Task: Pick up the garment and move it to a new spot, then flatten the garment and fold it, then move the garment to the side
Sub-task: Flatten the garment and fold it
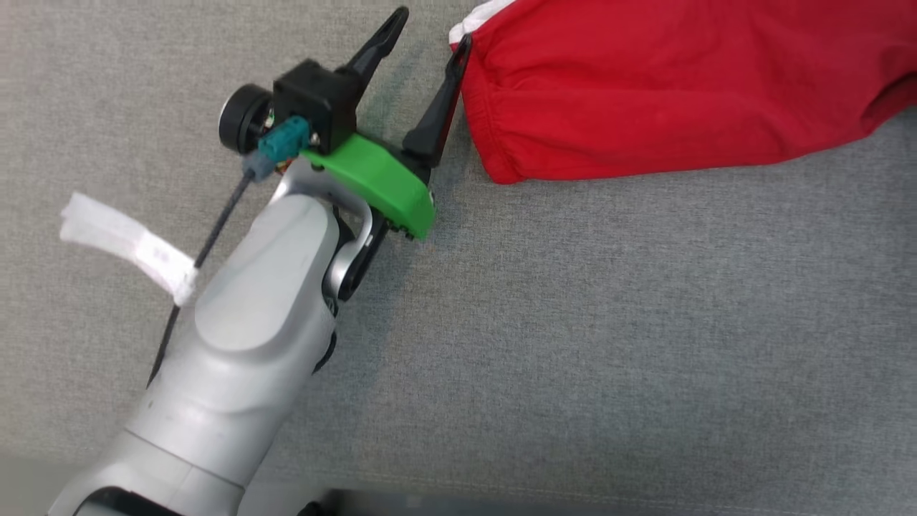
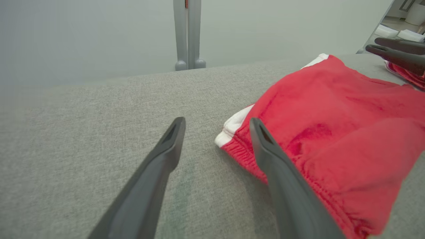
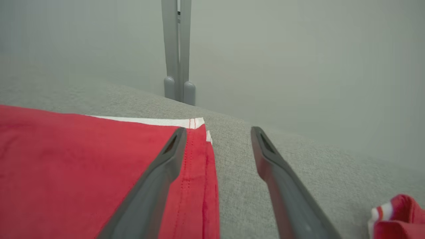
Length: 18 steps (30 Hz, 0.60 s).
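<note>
Silver forearm [image 1: 236, 337] carries green bracket [image 1: 380, 183], black cable [image 1: 215, 229], dark fingers [image 1: 440, 107]

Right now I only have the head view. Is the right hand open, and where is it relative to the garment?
Observer: The right hand is open. One finger is over the garment's stitched hem, and the other is over the bare grey surface.
Operator: Anything else close to that hand?
Observer: Yes, a small red and white piece of fabric lies at the lower right of its wrist view. I cannot tell whether it belongs to the same garment.
</note>
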### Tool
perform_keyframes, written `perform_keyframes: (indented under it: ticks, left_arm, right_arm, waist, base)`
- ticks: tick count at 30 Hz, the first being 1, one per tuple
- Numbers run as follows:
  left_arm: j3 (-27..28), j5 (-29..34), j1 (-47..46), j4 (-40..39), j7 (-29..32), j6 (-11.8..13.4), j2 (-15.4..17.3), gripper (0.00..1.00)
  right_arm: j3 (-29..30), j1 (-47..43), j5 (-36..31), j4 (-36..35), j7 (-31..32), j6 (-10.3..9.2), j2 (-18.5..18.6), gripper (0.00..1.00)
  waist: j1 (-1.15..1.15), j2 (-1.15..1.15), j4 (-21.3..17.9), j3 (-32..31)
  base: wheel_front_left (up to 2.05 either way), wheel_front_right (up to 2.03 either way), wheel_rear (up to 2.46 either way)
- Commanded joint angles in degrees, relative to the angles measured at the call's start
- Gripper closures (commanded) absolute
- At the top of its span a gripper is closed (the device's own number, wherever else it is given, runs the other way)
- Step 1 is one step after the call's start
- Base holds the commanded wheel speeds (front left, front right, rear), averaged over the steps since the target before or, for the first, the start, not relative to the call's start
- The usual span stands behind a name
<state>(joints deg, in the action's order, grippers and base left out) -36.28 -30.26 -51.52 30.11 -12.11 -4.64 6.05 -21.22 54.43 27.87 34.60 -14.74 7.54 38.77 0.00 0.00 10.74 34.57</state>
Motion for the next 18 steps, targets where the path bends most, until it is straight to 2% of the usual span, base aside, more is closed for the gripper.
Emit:
perform_keyframes:
  ticks: [1, 6, 11, 15, 18]
  left_arm:
    - [-0.1, 1.6, 2.0, -0.2, -1.1, 1.1, 0.8, 0.00]
    - [0.9, 5.6, 8.7, -4.5, -3.1, 5.8, 2.7, 0.00]
    - [4.7, 10.4, 18.6, -14.6, -3.0, 9.6, 4.0, 0.00]
    - [7.6, 15.0, 27.7, -21.9, -3.1, 11.7, 3.4, 0.00]
    - [9.2, 17.2, 33.0, -24.9, -3.1, 12.3, 2.6, 0.00]
  right_arm:
    - [0.3, -2.2, 1.0, 0.1, -0.4, -0.10, -0.5, 0.00]
    - [2.4, -9.0, 3.0, -2.1, -0.5, -0.09, -2.2, 0.00]
    - [4.8, -15.3, 5.6, -3.2, -0.5, -0.09, -4.9, 0.00]
    - [4.6, -18.8, 6.8, -2.5, -0.5, -0.09, -6.5, 0.00]
    - [4.4, -19.3, 7.8, -0.7, -0.5, -0.09, -7.2, 0.00]
  waist:
    - [0.00, 0.00, -0.6, -2.5]
    - [0.00, 0.00, -1.8, -6.6]
    - [0.00, 0.00, -2.4, -10.4]
    - [0.00, 0.00, -2.2, -13.1]
    - [0.00, 0.00, -1.5, -14.6]
  base:
    - [0.00, 0.00, 0.00]
    - [0.00, 0.00, 0.00]
    - [0.00, 0.00, 0.00]
    - [0.00, 0.00, 0.00]
    - [0.00, 0.00, 0.00]
